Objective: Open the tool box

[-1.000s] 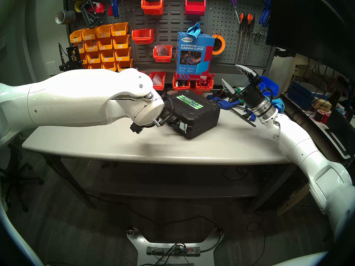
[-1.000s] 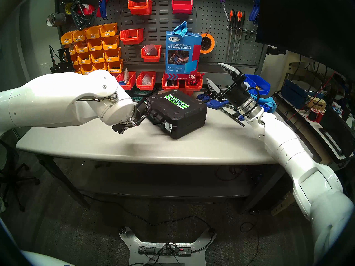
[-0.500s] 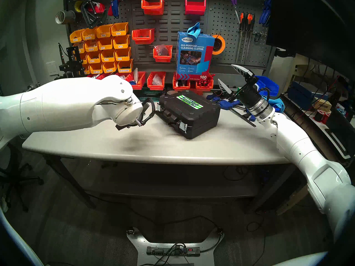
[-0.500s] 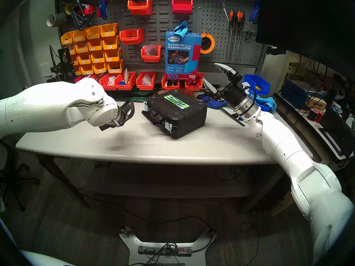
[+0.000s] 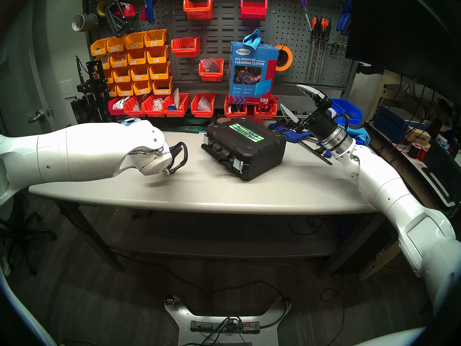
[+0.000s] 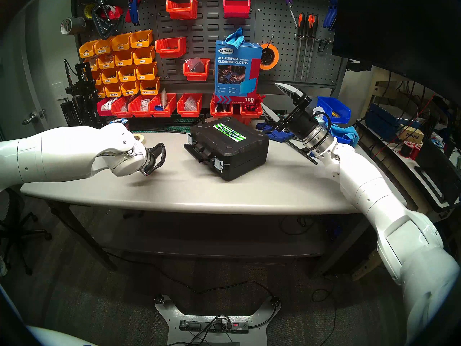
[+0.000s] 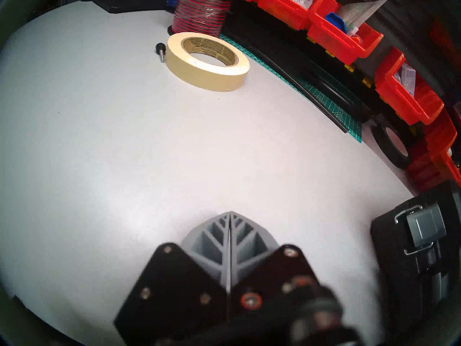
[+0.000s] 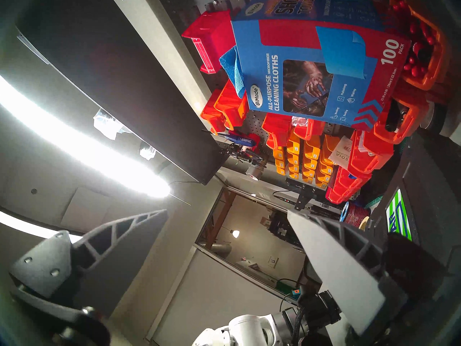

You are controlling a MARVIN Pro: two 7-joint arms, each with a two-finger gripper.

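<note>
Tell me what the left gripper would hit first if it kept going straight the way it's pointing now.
Probably the masking tape roll. The left gripper is shut over bare table, with the roll ahead slightly to one side; depth is unclear.

Right gripper (image 8: 227, 220) fingers spread wide, nothing between them. Cloths box (image 8: 321, 70) stands on the red bins (image 8: 359, 163) at the worktop's back edge (view tilted sideways). Tool box (image 8: 424, 188) sticker just visible beside one finger.

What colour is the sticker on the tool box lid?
Green and white stripes; the sticker on the black tool box shows best in the head views.
</note>
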